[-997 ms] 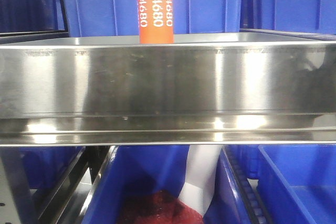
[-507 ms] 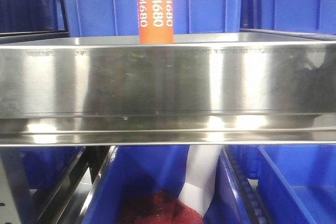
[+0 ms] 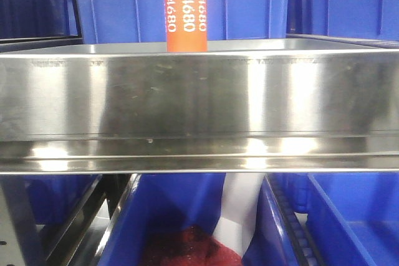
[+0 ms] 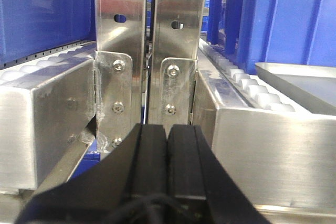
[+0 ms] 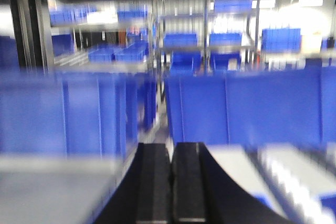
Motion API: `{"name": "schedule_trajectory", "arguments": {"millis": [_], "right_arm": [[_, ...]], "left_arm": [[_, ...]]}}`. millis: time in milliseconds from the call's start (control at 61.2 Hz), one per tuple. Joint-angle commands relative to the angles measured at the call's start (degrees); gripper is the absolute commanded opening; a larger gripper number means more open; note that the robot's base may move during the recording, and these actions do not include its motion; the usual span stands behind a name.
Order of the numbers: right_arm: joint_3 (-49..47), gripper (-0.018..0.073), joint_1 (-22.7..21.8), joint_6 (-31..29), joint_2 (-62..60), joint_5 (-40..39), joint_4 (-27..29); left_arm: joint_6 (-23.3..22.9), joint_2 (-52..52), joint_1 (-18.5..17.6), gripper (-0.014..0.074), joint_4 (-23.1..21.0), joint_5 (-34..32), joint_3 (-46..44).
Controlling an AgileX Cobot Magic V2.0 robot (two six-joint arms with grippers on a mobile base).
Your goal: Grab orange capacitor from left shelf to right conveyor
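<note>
The orange capacitor stands upright on the left shelf, behind its tall steel front lip, with white "4680" down its side. Neither gripper shows in the front view. In the left wrist view my left gripper is shut with nothing between its black pads, facing two steel uprights. My right gripper is also shut and empty in a blurred right wrist view, with blue crates ahead of it. The right conveyor is in the left wrist view.
Blue crates back the shelf, and blue bins sit below it, one holding something red. White rollers and a silver tray lie right of the uprights, with a steel beam on the left.
The front view has shifted a touch, so the capacitor sits slightly further right in the picture. The capacitor still stands on the shelf.
</note>
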Motion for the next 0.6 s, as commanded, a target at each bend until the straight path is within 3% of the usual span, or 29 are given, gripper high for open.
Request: {"name": "schedule_trajectory", "arguments": {"millis": [0, 98, 164, 474, 589], "right_arm": [[-7.3, 0.0080, 0.0, -0.1, 5.9, -2.1, 0.0], [-12.2, 0.0093, 1.3, -0.1, 12.4, -2.2, 0.0], [-14.6, 0.0148, 3.6, -0.1, 16.7, -2.2, 0.0], [-22.4, 0.0614, 21.0, -0.1, 36.8, -2.2, 0.0], [-24.4, 0.0625, 26.2, -0.1, 43.6, -2.2, 0.0]], "left_arm": [[0.0, -1.1, -0.3, -0.0105, 0.0, -5.0, -0.3], [0.0, -1.1, -0.3, -0.0105, 0.0, -5.0, -0.3], [0.0, -1.1, -0.3, -0.0105, 0.0, -5.0, -0.3], [0.0, -1.1, -0.3, -0.0105, 0.0, -5.0, -0.3], [0.0, -1.1, -0.3, -0.0105, 0.0, -5.0, -0.3]]}}
